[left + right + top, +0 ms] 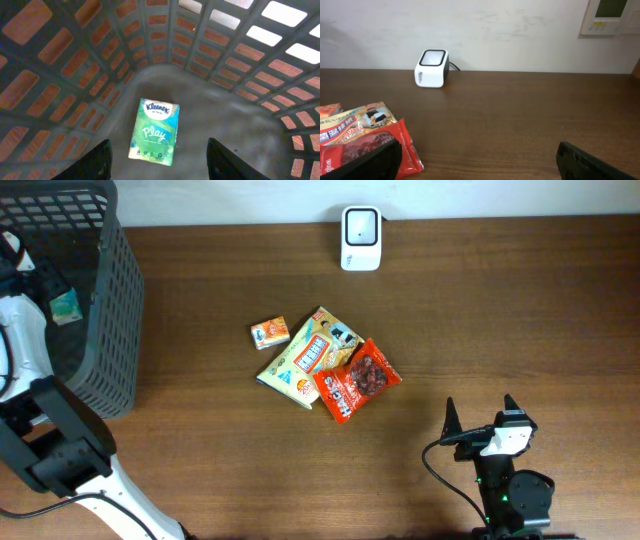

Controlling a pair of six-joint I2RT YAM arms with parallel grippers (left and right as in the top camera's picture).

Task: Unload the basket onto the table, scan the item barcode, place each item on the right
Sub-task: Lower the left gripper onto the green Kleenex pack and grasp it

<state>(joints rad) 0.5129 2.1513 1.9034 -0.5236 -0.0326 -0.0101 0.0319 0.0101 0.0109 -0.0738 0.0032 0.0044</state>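
Observation:
A green Kleenex tissue pack (154, 131) lies flat on the floor of the dark mesh basket (75, 65). My left gripper (159, 145) hangs over it inside the basket, open, with a dark finger on each side of the pack and neither touching it. From overhead the pack (65, 307) shows inside the basket (112, 320) at the far left. The white barcode scanner (361, 238) stands at the table's back edge, and it appears as the scanner (432, 68) in the right wrist view. My right gripper (480, 406) rests open and empty at the front right.
Three items lie mid-table: a small orange box (270, 333), a yellow snack packet (308, 355) and a red snack packet (358, 380). The red packet (375, 150) lies well to the left of my right gripper. The basket's walls close in around the left gripper.

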